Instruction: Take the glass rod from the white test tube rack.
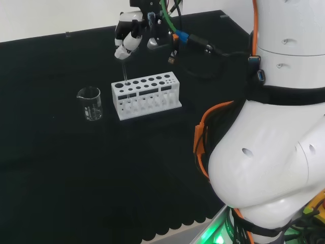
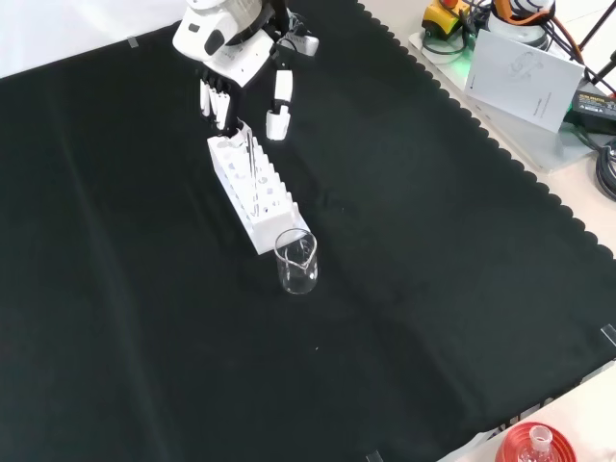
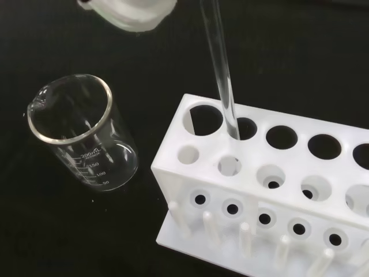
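Black cloth (image 2: 404,289) under our white rack (image 1: 145,95), glass rod (image 3: 221,75) upright in an end hole w/ our hand (image 1: 127,38) open at its top, empty beaker (image 1: 90,103) beside rack.

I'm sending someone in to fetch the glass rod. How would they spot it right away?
On the black cloth stands a white test tube rack beside a clear beaker. The glass rod rises from a hole near the rack's beaker end, under the hand: the only thing standing in the rack.

Even, bright overhead light. The matte black cloth (image 2: 404,289) swallows shadows. The blurred white hand (image 3: 135,11) is out of focus in the wrist view.
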Action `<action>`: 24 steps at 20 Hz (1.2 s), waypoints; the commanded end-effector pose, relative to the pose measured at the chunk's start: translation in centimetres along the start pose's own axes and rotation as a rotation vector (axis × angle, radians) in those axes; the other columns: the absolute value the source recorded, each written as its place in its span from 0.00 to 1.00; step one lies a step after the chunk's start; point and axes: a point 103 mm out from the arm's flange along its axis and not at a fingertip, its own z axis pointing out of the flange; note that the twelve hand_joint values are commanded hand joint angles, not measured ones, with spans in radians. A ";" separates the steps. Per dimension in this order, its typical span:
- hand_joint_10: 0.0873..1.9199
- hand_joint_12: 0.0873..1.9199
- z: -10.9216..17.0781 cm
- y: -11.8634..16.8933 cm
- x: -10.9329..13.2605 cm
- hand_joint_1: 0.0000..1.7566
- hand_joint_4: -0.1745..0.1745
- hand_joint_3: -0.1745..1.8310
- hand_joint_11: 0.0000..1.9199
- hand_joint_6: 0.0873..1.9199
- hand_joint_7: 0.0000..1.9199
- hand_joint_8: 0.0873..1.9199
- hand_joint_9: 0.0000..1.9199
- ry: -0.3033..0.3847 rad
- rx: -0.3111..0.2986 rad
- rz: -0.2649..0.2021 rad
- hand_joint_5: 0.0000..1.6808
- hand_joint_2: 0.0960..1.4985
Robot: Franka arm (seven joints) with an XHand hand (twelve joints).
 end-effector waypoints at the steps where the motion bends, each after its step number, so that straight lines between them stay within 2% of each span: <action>1: 0.26 0.60 0.3 0.2 0.0 0.54 0.02 0.00 0.44 0.43 0.54 0.29 0.56 0.001 -0.008 -0.010 0.45 0.59; 6: 0.22 0.56 0.4 0.4 -0.1 0.57 0.00 0.00 0.52 0.38 0.60 0.26 0.62 0.017 -0.060 -0.015 0.55 0.60; 9: 0.17 0.53 0.6 0.6 -0.1 0.59 0.00 0.00 0.58 0.34 0.64 0.23 0.68 0.011 -0.070 -0.022 0.62 0.61; 11: 0.15 0.51 1.5 0.2 -2.6 0.63 0.41 0.00 0.62 0.27 0.68 0.21 0.72 0.039 -0.083 -0.026 0.71 0.66; 12: 0.14 0.51 1.6 0.3 -2.4 0.64 0.52 0.00 0.63 0.25 0.69 0.20 0.73 0.023 -0.078 -0.022 0.74 0.68; 13: 0.13 0.50 1.6 0.6 -1.9 0.65 0.54 0.00 0.64 0.24 0.69 0.19 0.74 0.010 -0.077 -0.023 0.76 0.68; 14: 0.12 0.49 1.5 0.8 -1.1 0.65 0.49 0.00 0.65 0.22 0.71 0.18 0.75 0.000 -0.076 -0.025 0.77 0.68; 18: 0.07 0.41 1.2 1.5 0.2 0.68 0.09 0.00 0.74 0.20 0.75 0.14 0.80 0.007 -0.075 -0.034 0.78 0.69; 19: 0.06 0.39 1.1 1.6 0.3 0.68 0.05 0.00 0.76 0.20 0.77 0.13 0.82 0.008 -0.083 -0.037 0.78 0.69; 20: 0.05 0.37 1.1 1.7 0.3 0.71 0.06 0.00 0.78 0.22 0.79 0.09 0.84 0.009 -0.093 -0.041 0.76 0.68; 22: 0.03 0.31 0.7 1.9 0.2 0.74 0.02 0.00 0.81 0.22 0.82 0.02 0.87 0.003 -0.122 -0.052 0.74 0.68; 24: 0.03 0.25 0.3 1.9 0.1 0.75 0.00 0.00 0.82 0.18 0.82 0.01 0.89 -0.015 -0.135 -0.055 0.75 0.67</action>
